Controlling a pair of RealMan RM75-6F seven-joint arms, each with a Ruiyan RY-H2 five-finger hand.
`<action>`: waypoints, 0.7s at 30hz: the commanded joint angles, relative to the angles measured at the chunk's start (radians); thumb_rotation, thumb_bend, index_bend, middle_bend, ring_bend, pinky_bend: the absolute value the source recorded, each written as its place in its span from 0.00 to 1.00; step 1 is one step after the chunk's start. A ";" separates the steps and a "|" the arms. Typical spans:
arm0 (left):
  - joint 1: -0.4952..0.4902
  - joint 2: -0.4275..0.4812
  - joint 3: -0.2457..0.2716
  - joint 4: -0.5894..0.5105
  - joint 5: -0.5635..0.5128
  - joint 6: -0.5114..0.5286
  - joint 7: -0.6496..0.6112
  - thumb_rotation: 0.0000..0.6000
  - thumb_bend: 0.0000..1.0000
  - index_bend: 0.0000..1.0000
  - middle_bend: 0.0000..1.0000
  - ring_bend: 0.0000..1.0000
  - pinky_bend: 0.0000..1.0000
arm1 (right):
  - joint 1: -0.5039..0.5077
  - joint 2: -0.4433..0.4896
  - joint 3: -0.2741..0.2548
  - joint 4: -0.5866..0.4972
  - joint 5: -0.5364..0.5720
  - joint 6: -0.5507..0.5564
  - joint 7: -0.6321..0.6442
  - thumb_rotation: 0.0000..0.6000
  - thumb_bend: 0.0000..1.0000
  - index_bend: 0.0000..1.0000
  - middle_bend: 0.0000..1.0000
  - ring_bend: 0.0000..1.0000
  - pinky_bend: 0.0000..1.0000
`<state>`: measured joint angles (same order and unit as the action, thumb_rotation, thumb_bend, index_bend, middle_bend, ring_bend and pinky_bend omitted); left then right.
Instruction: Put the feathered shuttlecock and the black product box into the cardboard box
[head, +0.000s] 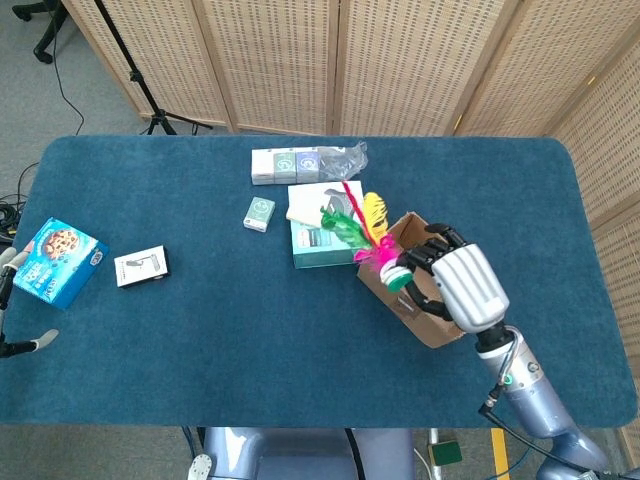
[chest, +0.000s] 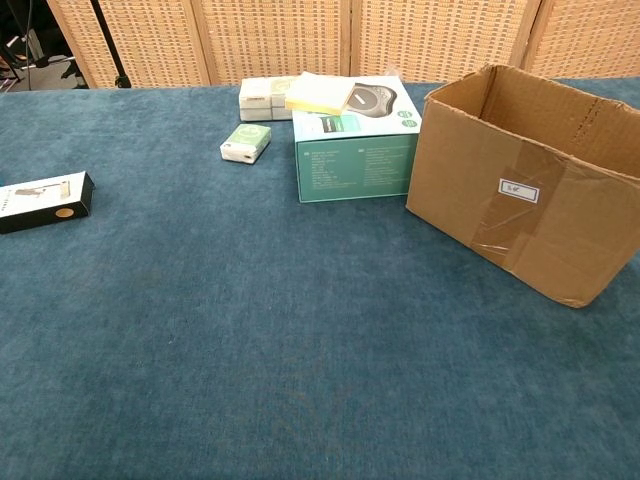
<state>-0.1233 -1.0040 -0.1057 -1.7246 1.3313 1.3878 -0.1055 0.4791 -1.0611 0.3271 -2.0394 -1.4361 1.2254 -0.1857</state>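
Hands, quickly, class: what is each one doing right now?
Right hand: holds the feathered shuttlecock above the cardboard box.
Left hand: barely visible at the frame edge; cannot tell.

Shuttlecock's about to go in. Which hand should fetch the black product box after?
Left, probably. The black product box lies far left, near the left hand; the right hand holds the feathered shuttlecock above the cardboard box.

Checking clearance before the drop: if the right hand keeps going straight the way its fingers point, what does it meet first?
Likely the teal box. The right hand holds the shuttlecock over the cardboard box, fingers pointing left. The feathers already overlap the teal box in the head view, though height is unclear.
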 joint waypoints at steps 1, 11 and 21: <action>0.000 0.001 -0.001 -0.001 -0.001 0.000 -0.001 1.00 0.00 0.00 0.00 0.00 0.00 | -0.009 0.044 0.009 0.056 0.053 -0.006 0.012 1.00 0.54 0.55 0.56 0.50 0.23; 0.004 0.012 -0.005 -0.009 0.002 0.008 -0.022 1.00 0.00 0.00 0.00 0.00 0.00 | -0.042 0.027 -0.104 0.229 -0.003 -0.038 0.072 1.00 0.54 0.55 0.56 0.50 0.24; 0.002 0.018 -0.008 -0.004 -0.005 -0.003 -0.035 1.00 0.00 0.00 0.00 0.00 0.00 | -0.056 0.027 -0.168 0.251 -0.016 -0.059 0.000 1.00 0.00 0.00 0.00 0.00 0.00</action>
<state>-0.1213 -0.9862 -0.1134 -1.7291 1.3261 1.3851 -0.1400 0.4269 -1.0451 0.1642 -1.7750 -1.4663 1.1661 -0.1654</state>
